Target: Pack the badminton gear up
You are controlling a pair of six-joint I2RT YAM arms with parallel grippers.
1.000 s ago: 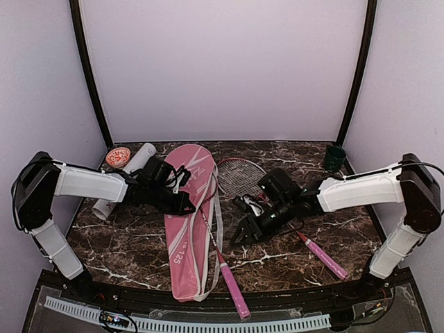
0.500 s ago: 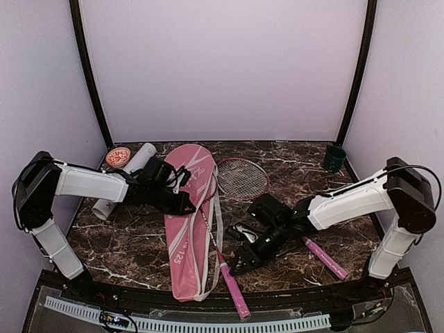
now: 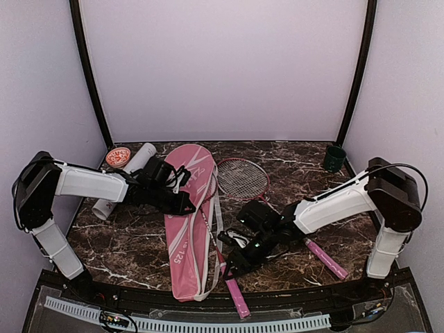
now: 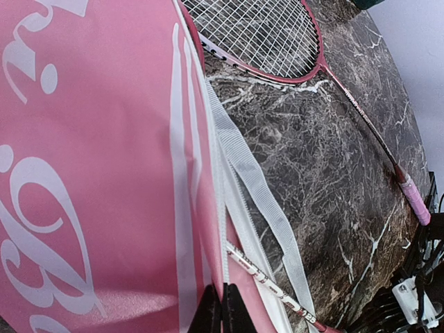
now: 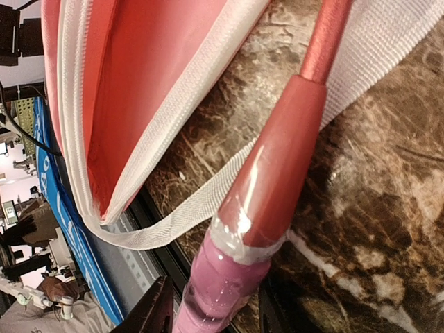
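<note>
— Marble table [image 3: 125, 239], dark and veined, seen from above. Where is the gear?

— The pink bag [image 3: 182, 236] lies lengthwise in the middle, wide end far. The left gripper [image 3: 186, 205] rests at its right edge. The near racket [image 3: 234, 291] has its shaft coming out from that edge and its pink handle pointing at the near rim. The right gripper [image 3: 232, 267] is down at the top of that handle.

— And the rest?

— The far racket [image 3: 241, 179] lies flat right of the bag, head beside the bag's wide end, handle out to the near right. The white tube [image 3: 135, 165] lies at the far left, the red cap [image 3: 118, 157] just beside it. A green cup [image 3: 334, 158] stands in the far right corner.

— Left wrist?

— Its fingers [image 4: 208, 318] are pressed together on the bag's white-trimmed edge, pinching it. The white strap [image 4: 257, 194] trails beside the pink bag [image 4: 90, 173], the near racket's shaft [image 4: 270, 288] shows next to it, and the far racket [image 4: 257, 35] lies apart on the stone.

— Right wrist?

— The fingers [image 5: 156, 312] stand apart on either side of the near racket's pink handle [image 5: 215, 295], close against it. Whether they press it I cannot tell. The bag's open mouth [image 5: 146, 90] gapes just beside, and the strap [image 5: 187, 215] runs under the racket.
</note>
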